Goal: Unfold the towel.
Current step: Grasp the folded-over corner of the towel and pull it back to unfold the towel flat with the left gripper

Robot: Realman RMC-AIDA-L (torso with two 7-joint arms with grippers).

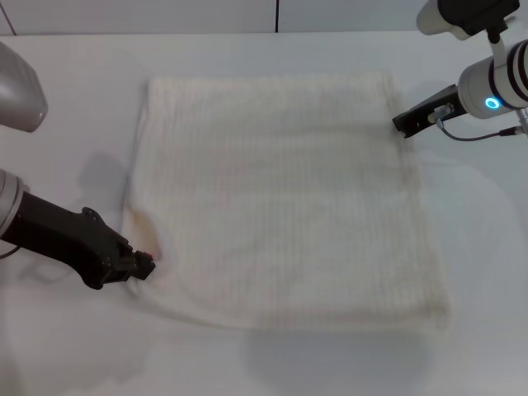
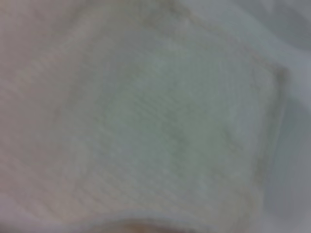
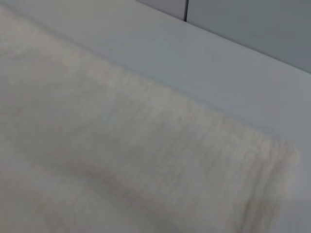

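The cream-white ribbed towel (image 1: 280, 198) lies spread out flat as a rough square on the white table (image 1: 74, 355). My left gripper (image 1: 145, 266) is at the towel's near left corner, a little above the table and pinching the hem. My right gripper (image 1: 404, 124) is at the towel's far right edge, just beside the hem. The left wrist view is filled by towel cloth (image 2: 155, 121) seen very close. The right wrist view shows the towel's thick hemmed edge (image 3: 146, 145) on the table.
The table's far edge (image 1: 272, 33) meets a grey wall with a dark vertical seam (image 1: 275, 15). Bare table surface surrounds the towel on all sides. A cable hangs from my right wrist (image 1: 483, 136).
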